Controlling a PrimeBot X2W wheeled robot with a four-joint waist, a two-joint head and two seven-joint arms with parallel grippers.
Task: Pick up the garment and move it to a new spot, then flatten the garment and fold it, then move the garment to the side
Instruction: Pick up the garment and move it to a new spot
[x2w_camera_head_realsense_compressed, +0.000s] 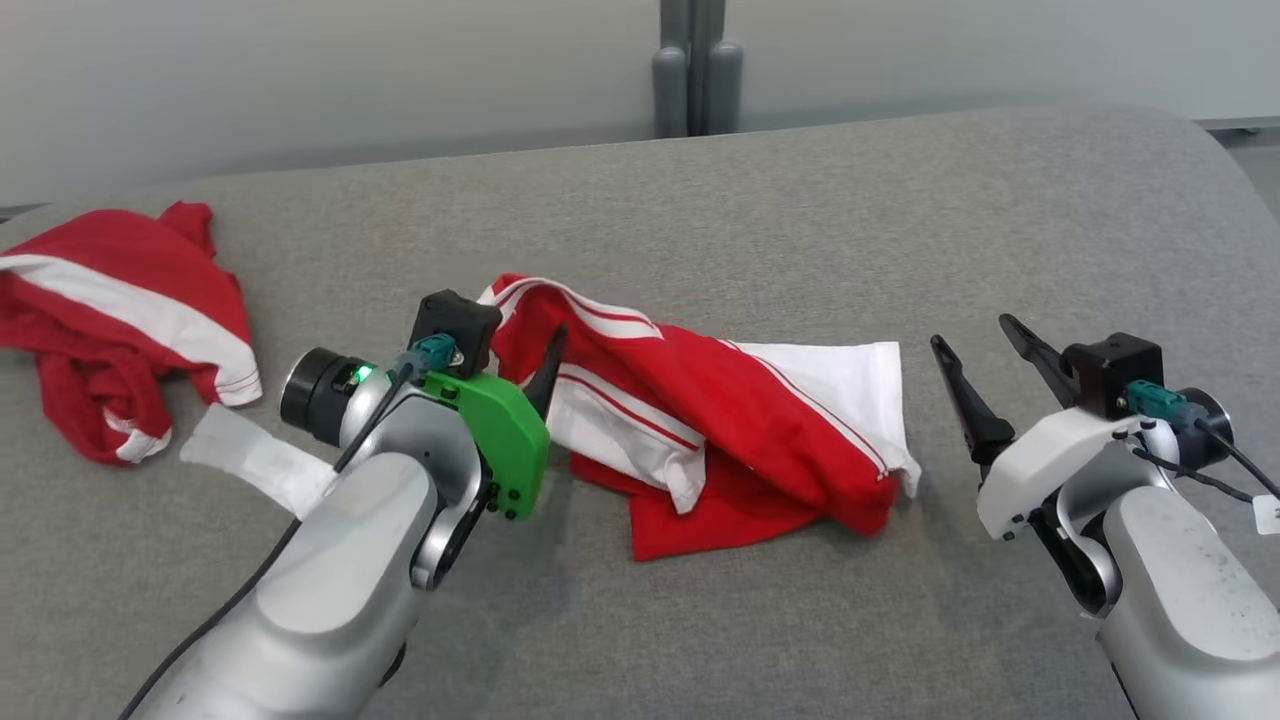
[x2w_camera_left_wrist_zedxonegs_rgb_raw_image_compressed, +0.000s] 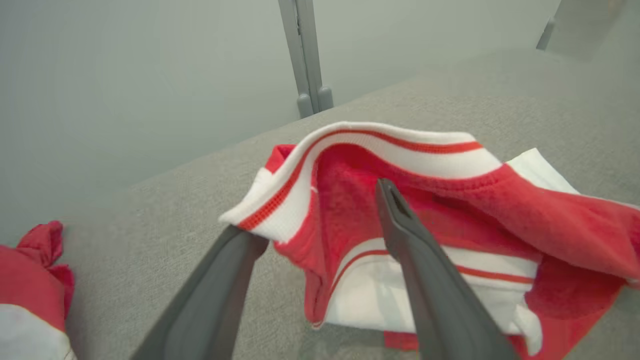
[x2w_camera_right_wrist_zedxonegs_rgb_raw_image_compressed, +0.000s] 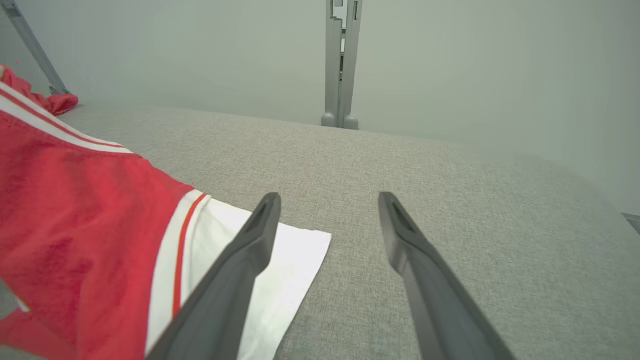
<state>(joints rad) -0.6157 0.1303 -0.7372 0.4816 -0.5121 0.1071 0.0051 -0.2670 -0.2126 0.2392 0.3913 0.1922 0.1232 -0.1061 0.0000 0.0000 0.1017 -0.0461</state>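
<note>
My left claw (x2w_camera_left_wrist_zedxonegs_rgb_raw_image_compressed: 320, 215) spread open at garment's (x2w_camera_head_realsense_compressed: 740, 420) striped edge. My right claw (x2w_camera_head_realsense_compressed: 972, 335) open, just beside its white end. Garment crumpled on desk (x2w_camera_head_realsense_compressed: 800, 200).

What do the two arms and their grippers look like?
Both arms are silver-grey, each with two long dark tapered fingers and a black camera block with a teal connector and black cable. The left gripper has a green housing and a green wrist light; the right gripper has a white housing and a small white tag.
</note>
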